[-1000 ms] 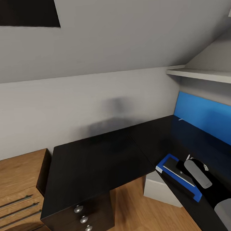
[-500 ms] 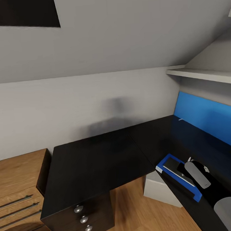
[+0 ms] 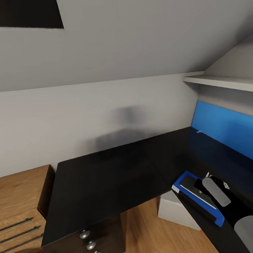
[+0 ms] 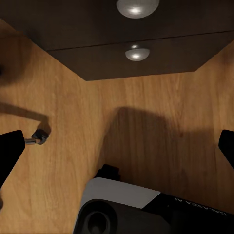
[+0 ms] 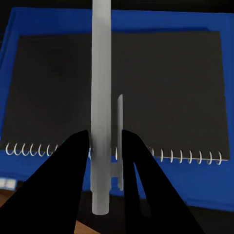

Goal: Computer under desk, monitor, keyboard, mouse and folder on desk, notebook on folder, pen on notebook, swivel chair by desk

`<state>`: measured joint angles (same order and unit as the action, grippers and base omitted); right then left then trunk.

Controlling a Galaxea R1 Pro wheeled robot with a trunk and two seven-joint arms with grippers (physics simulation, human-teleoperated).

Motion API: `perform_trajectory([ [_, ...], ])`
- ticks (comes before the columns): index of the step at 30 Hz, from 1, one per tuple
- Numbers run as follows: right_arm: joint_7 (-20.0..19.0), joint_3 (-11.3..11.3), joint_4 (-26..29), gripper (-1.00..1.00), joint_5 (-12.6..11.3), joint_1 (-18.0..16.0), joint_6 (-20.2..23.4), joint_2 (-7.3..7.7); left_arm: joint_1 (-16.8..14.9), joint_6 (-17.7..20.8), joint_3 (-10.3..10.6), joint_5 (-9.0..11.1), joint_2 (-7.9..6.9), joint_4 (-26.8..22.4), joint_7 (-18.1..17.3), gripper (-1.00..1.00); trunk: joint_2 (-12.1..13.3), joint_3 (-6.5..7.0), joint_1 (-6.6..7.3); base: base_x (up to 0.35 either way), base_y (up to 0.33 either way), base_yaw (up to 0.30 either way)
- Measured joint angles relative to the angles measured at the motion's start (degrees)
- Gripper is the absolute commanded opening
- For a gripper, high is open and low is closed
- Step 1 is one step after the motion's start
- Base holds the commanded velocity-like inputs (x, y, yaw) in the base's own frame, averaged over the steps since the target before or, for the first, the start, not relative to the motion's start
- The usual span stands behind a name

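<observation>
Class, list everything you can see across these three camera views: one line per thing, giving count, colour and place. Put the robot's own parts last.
Desk: one, glossy black, L-shaped, along the wall.
Drawer unit: one, black, silver knobs, under the desk's left end.
Wooden chest: one, light brown, left of the desk.
Computer: one, light grey, under the desk.
Folder: one, bright blue, on the desk.
Notebook: one, dark grey, spiral-bound, on the folder.
Wall panel: one, blue, behind the desk.
Shelf: one, white, upper right.
Pen: one, white, in the right end effector, above the notebook.
Left end effector: black, open, over the wooden floor.
</observation>
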<state>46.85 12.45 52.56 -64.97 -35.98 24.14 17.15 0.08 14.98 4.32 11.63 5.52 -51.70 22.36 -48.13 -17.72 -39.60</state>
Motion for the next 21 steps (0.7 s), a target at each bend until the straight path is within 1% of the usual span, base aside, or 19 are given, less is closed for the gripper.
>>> perform_trajectory([
  [8,-0.32,-0.01,-1.67,-1.0,0.49,-0.31,-0.9,0.0,0.0,0.0,0.0,0.0,0.03,0.0,0.04,1.0,0.0,0.0,-0.01,0.013,0.0,0.0],
  [10,-0.61,-0.02,-2.36,-1.0,0.55,-0.59,-1.24,0.0,0.0,0.0,0.0,0.0,0.04,0.0,0.05,1.0,0.0,0.0,-0.01,0.002,0.0,0.0],
  [11,-0.84,-0.01,-3.71,-1.0,0.6,-1.14,-1.44,0.0,0.0,0.0,0.0,0.0,0.04,0.0,0.05,1.0,0.0,0.0,-0.01,0.001,0.0,0.0],
  [16,-1.34,0.02,-5.31,-1.0,0.88,-1.89,-1.74,-0.07,0.0,0.0,0.04,0.0,0.04,0.0,0.05,1.0,0.0,0.0,-0.01,0.0,0.0,0.0],
  [17,-2.6,0.03,-5.86,-1.0,1.52,-2.12,-2.13,-0.08,0.0,0.0,0.07,0.0,0.05,0.0,0.05,1.0,0.0,0.0,-0.01,0.0,0.0,0.0],
  [21,-4.33,0.03,-6.92,-1.0,2.62,-2.29,-2.37,-0.09,0.0,0.0,0.08,0.01,0.05,0.0,0.05,1.0,0.0,0.0,-0.01,0.0,0.0,0.0],
])
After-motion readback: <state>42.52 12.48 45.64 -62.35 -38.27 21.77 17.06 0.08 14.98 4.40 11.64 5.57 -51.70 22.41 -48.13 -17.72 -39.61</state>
